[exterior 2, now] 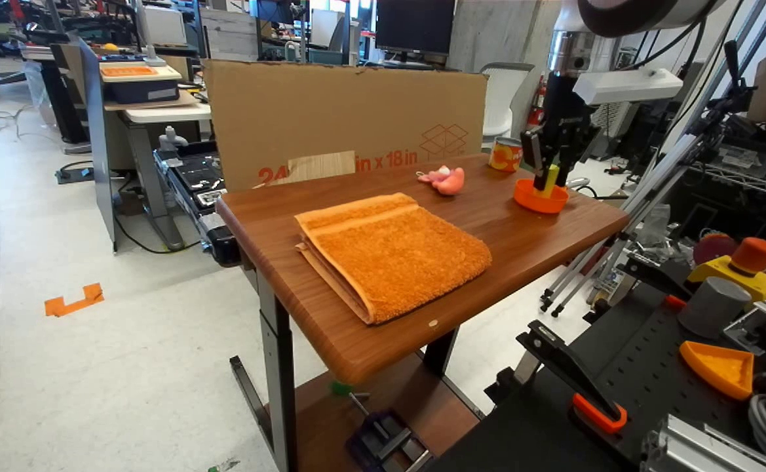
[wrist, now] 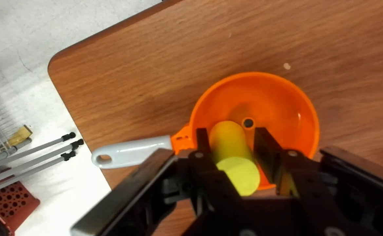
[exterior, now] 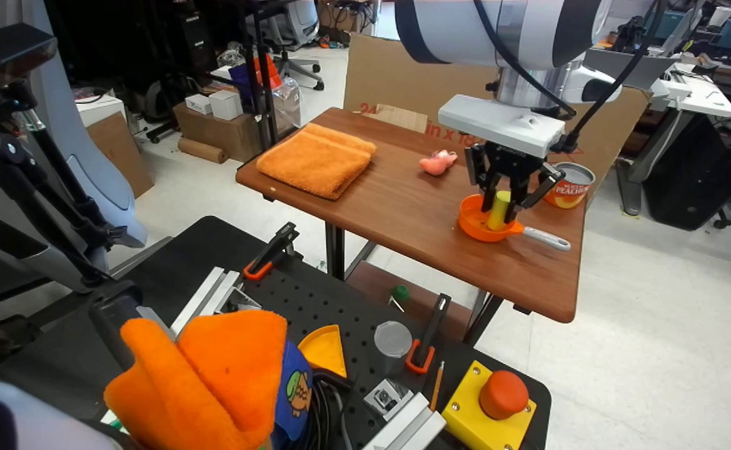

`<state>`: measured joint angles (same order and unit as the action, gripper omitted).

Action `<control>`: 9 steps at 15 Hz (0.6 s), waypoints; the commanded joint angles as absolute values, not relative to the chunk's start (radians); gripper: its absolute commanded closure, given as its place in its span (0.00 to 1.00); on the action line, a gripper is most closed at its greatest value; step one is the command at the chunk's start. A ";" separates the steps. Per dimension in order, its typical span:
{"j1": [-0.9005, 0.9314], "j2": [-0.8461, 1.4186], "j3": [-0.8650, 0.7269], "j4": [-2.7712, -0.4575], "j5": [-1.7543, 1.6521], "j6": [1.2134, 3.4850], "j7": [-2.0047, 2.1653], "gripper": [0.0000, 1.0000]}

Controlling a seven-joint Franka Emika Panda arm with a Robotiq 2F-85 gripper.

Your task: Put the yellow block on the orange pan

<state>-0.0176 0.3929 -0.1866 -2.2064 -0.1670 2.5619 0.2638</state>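
Block (wrist: 233,150), yellow, count one: on end inside orange pan (wrist: 275,114), also one. Around block, slightly parted jaws, two fingers (wrist: 267,151), gap along one in wrist view (contact at opposite finger hard to tell). Elsewhere on desk (exterior: 403,200): one folded orange cloth (exterior: 316,160), one pink toy (exterior: 438,164), one peach can (exterior: 570,187).

Glossy plastic, wood grain and rough cloth
The orange pan (wrist: 276,101) looks like smooth, glossy plastic, and its pale grey handle (wrist: 135,150) shines too, plastic or metal hard to tell; the yellow block (wrist: 235,159) is smooth and more matt, the gripper (wrist: 231,131) mostly matt black. The tabletop (wrist: 129,85) shows wood grain with a low sheen. Left of the pan in both exterior views, the folded towel (exterior 2: 396,255) is rough-piled cloth; on the far side stand matt cardboard (exterior: 421,81) and a can (exterior: 569,186) with a bare metal rim.
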 commanded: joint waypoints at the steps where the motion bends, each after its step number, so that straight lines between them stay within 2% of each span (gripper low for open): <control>1: 0.054 0.410 -0.272 -2.213 -0.343 2.584 0.364 0.21; 4: 0.058 0.338 -0.271 -2.255 -0.381 2.491 0.353 0.02; 9: 0.026 0.131 -0.195 -2.343 -0.326 2.283 0.229 0.00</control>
<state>0.0416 0.3008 -0.2387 -2.2597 -0.3496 2.3939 0.3054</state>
